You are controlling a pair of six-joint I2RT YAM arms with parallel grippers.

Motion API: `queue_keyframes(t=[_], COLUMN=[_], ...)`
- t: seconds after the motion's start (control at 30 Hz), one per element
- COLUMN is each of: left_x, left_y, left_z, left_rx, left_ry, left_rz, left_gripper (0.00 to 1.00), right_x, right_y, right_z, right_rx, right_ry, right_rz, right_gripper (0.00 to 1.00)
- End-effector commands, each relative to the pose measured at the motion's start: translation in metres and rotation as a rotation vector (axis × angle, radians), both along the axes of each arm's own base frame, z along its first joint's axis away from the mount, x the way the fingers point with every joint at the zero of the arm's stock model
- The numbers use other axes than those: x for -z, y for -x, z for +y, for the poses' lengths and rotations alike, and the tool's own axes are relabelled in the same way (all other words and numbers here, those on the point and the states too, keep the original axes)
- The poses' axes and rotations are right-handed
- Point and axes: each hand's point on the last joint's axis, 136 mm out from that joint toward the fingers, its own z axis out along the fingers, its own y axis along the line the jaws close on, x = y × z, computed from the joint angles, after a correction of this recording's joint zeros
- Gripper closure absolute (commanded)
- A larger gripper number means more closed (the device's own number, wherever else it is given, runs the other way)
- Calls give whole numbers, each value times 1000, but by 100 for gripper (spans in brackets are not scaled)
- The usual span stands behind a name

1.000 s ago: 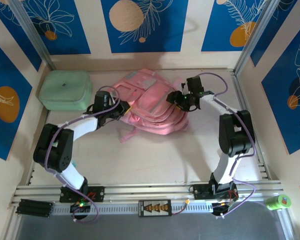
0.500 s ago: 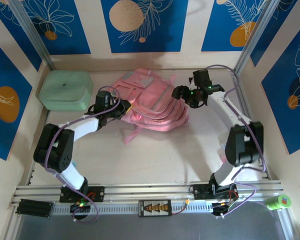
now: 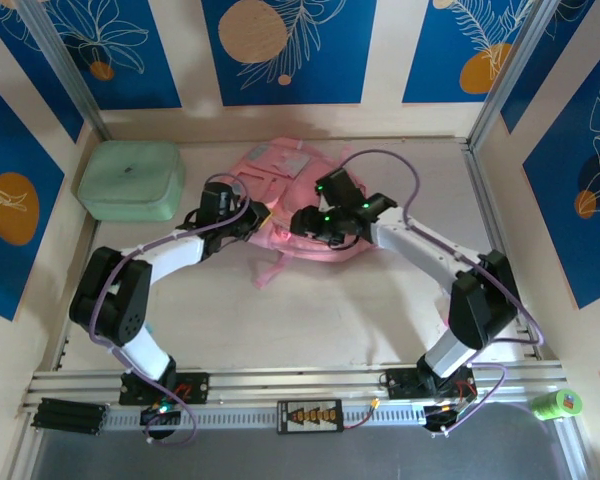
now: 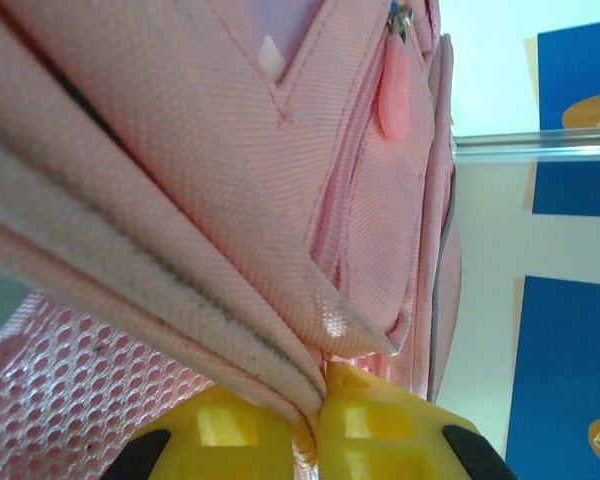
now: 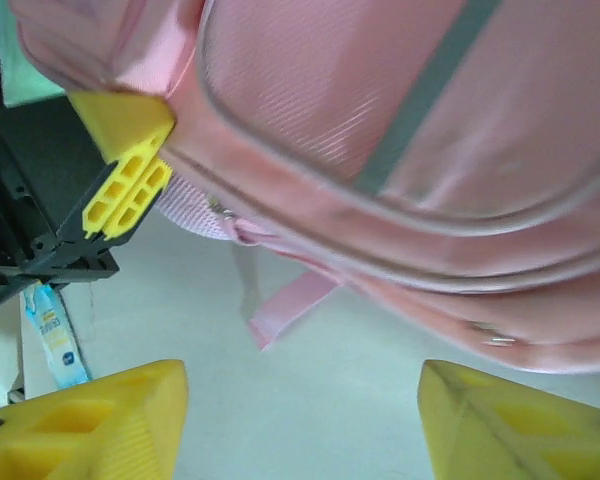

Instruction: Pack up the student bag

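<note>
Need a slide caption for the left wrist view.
Left gripper pinches a folded edge of the pink student bag, yellow fingers shut on the fabric, a zipper pull above.

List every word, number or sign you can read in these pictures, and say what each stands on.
No text is legible.
Blue-and-white strip: print too blurred to read.
Black plate: orange marks, too small to read.
Student bag: no lettering visible.
</note>
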Motion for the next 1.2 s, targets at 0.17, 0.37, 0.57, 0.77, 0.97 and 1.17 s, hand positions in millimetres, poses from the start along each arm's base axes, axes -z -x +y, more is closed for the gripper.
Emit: queue_keyframes(t=[0.17, 0.37, 0.57, 0.77, 0.97, 1.17], left_x=[-30, -28, -35, -36, -43, -49], left_y=[9, 10, 9, 8, 8, 7], left_z=[-47, -51, -51, -53, -55, -57], left_rx=[109, 120, 130, 120, 111, 116], left_ry=[83, 88, 74, 98, 131, 149], left_rz=[-64, -54, -62, -50, -34, -31], left_gripper=[100, 100, 100, 100, 100, 100], right_x=[23, 40, 46, 48, 48, 42], right_y=[-15, -24, -22, -28, -42, -57], right_z=[17, 10, 1, -6, -13, -10], right_rx=[52, 65, 57, 27, 46, 61], right_ry=[-5, 72, 152, 288, 383, 396], right_rz=[-15, -23, -63, -174, -265, -339], right_gripper=[61, 66, 66, 67, 66, 66])
